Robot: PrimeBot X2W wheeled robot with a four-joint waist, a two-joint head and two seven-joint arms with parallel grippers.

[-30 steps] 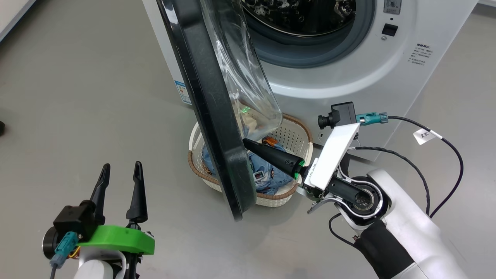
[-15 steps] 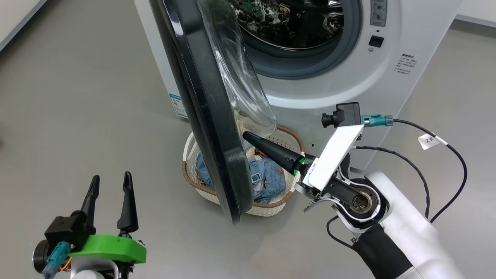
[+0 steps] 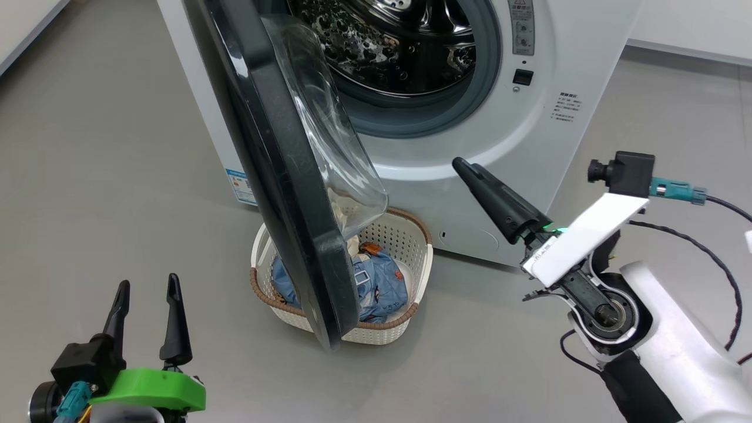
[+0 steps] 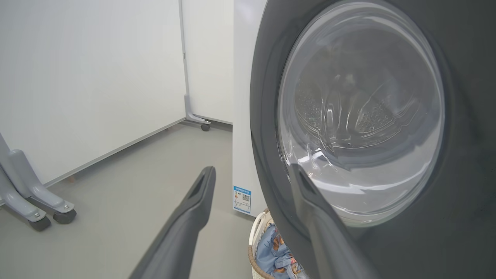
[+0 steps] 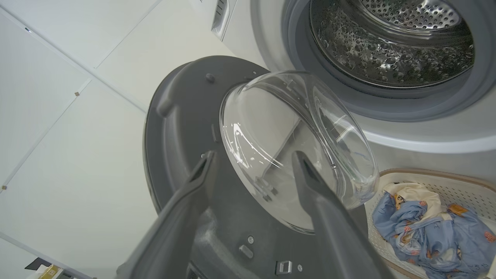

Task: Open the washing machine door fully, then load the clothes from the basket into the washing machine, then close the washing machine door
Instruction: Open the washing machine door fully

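**1. Change of state**

The whole head view has shifted since 0.5 s ago, so apparent drift of the floor and machine is to be attributed to the camera. The left gripper [image 3: 147, 282] is held low at the left, its 2 fingers moderately spread and empty. The washing machine door [image 3: 276, 176] is seen nearly edge-on, swung out from the washing machine [image 3: 529, 135].

The right gripper [image 3: 464, 167] was set against the inner face of the door rim, above the basket [image 3: 376, 335]. It has been withdrawn to the right and is now well apart from the door, in front of the machine's lower panel. In the right wrist view its 2 fingers are spread with nothing between them.

The push on the door is judged finished or interrupted. Whether the door is at full travel cannot be told.

**2. Edges and clearance**

Open floor [image 3: 117, 147] lies left of the door, so further swing is not hindered there. The door's lower edge overhangs the left part of the basket. The basket is placed just in front of the machine, with the clothes [image 3: 379, 285] inside. Its right part is uncovered and is judged reachable from the right. The mouth of the drum [image 3: 399, 41] is unobstructed.
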